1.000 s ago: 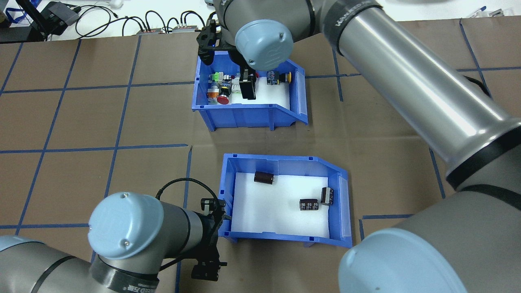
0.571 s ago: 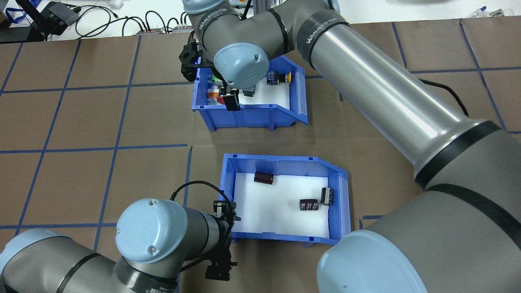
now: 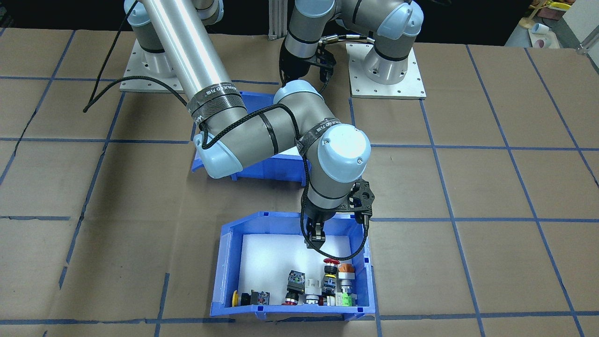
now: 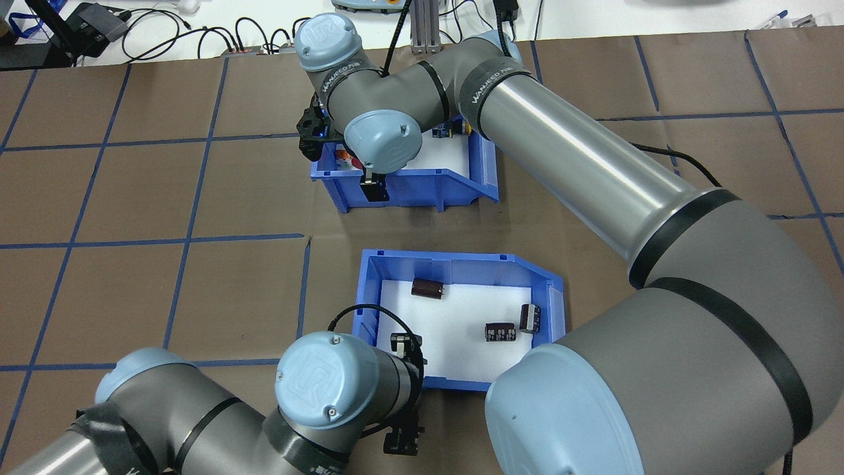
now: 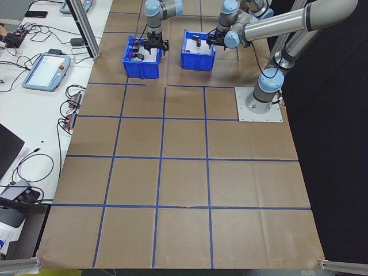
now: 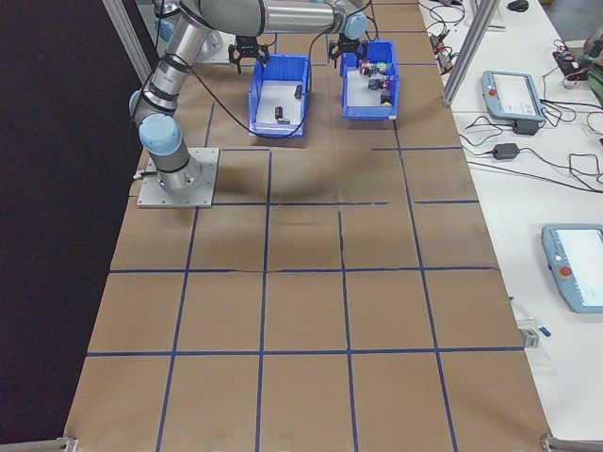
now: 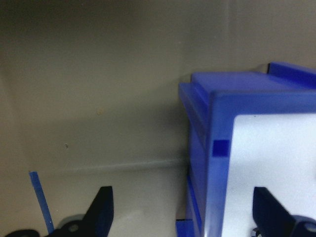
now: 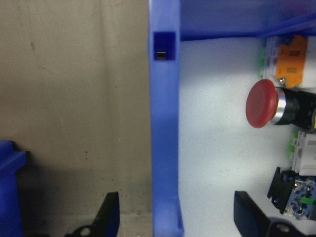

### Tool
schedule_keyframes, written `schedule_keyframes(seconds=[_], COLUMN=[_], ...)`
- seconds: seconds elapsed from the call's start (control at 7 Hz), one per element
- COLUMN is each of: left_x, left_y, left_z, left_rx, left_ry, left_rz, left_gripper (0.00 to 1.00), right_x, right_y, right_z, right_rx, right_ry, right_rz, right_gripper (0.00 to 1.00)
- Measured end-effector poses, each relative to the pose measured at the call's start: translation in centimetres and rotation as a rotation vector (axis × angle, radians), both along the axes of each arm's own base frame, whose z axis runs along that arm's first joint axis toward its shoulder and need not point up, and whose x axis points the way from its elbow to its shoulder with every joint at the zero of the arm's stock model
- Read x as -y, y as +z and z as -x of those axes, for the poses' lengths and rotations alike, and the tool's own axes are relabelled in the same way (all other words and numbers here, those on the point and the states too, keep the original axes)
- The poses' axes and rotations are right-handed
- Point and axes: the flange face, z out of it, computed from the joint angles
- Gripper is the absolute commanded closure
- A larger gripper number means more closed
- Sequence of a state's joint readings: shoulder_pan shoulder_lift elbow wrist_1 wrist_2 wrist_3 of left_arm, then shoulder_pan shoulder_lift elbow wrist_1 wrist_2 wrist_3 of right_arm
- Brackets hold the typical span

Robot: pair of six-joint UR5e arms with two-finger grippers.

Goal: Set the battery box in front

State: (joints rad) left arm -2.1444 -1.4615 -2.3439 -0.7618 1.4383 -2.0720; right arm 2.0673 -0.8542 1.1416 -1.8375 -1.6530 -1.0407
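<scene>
**Both tools close in on bin walls**

The battery box [image 4: 455,323] sits on the table [image 4: 132,198] in the row nearer the robot, its sloped end toward the robot's right. The left tool [image 7: 180,210], which a second ago hung off the box's near-left corner, has swung in so its widely spread fingers [image 7: 101,207] straddle the box's end wall, gripping nothing yet. That looks like the approach to a grasp, so the move forward has probably not begun.

The right tool [image 8: 173,212] has shifted from the middle of the push-button bin [image 4: 422,181] to that bin's wall; it too is spread wide around the wall with nothing clamped.

Counted: two blue bins, well apart; three dark cylindrical cells [image 4: 427,288] on the battery box's white foam, one alone, two close together; the buttons and switches [image 3: 323,283] crowd too tightly to count surely
</scene>
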Motion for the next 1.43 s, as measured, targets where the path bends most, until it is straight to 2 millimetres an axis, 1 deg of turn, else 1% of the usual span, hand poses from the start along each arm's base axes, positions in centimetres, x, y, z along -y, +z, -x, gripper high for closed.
schedule_keyframes(seconds=[0.14,0.29,0.57,0.71,0.86,1.0,1.14,1.29,1.43], left_x=[0.3,0.5,0.7,0.7,0.8,0.7,0.9,2.0,3.8], left_y=[-0.6,-1.2,-1.5,-1.2,-0.3,0.9,2.4,3.9,5.2], left_z=[1.0,1.5,1.7,1.5,0.9,0.0,-2.0,-4.7,-8.0], left_rx=[0.015,0.031,0.048,0.062,0.088,0.112,0.135,0.156,0.169], left_ry=[-0.004,-0.009,-0.019,-0.018,-0.013,-0.006,0.009,0.035,0.064], left_rz=[0.001,0.0,0.004,0.024,0.064,0.095,0.106,0.106,0.106], left_gripper=[0.96,1.0,1.0,1.0,1.0,1.0,1.0,1.0,1.0], right_x=[0.2,0.7,1.5,1.9,2.7,3.6,4.8,5.8,6.7], right_y=[0.6,1.5,3.4,4.8,6.7,8.7,10.8,12.6,14.1], right_z=[0.1,0.2,0.8,1.6,3.7,6.9,11.3,15.6,20.1], right_rx=[0.006,0.015,0.029,0.028,0.017,0.005,-0.005,-0.013,-0.019], right_ry=[0.0,0.001,-0.001,-0.01,-0.019,-0.022,-0.028,-0.034,-0.039], right_rz=[0.01,0.027,0.053,0.07,0.082,0.077,0.066,0.053,0.042], right_gripper=[0.93,0.95,0.96,0.97,0.97,0.97,0.97,0.96,0.96])
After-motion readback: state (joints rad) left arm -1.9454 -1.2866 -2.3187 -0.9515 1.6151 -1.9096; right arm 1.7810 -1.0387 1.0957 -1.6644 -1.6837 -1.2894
